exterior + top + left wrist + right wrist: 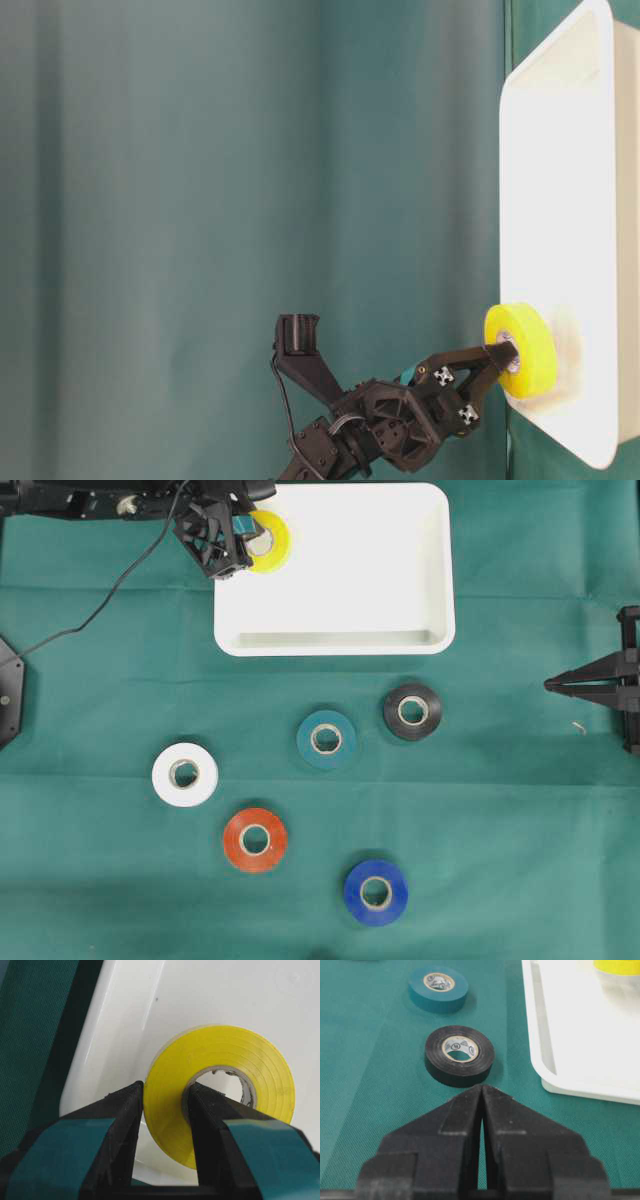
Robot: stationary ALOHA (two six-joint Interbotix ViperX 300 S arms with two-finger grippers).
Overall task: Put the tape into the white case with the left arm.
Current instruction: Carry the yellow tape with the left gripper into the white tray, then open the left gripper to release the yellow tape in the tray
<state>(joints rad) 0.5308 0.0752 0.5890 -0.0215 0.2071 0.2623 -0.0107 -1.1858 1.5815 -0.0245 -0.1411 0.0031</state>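
The yellow tape (268,541) hangs over the far-left corner of the white case (400,570), pinched by the left fingers (165,1110): one finger runs through the core and the other bears on the outer face, so the roll's wall is clamped between them. That grip through the hole suits a ring, since it cannot slip sideways off a smooth rim. In the table-level view the roll (522,350) looks clear of the case floor, just inside the wall, though how close it sits to the floor I cannot tell. It seems to be carried over the rim first, so that letting go would drop it inside rather than on the edge. The task appears nearly done for this roll; what remains is to lower or release. Out on the green table (100,880) lie five more rolls, well apart from one another: teal (327,739), black (412,711), white (185,774), orange (255,839) and blue (376,891). The right gripper (481,1110) rests at the table's right edge with its fingers pressed together, out of the way, facing the black roll.
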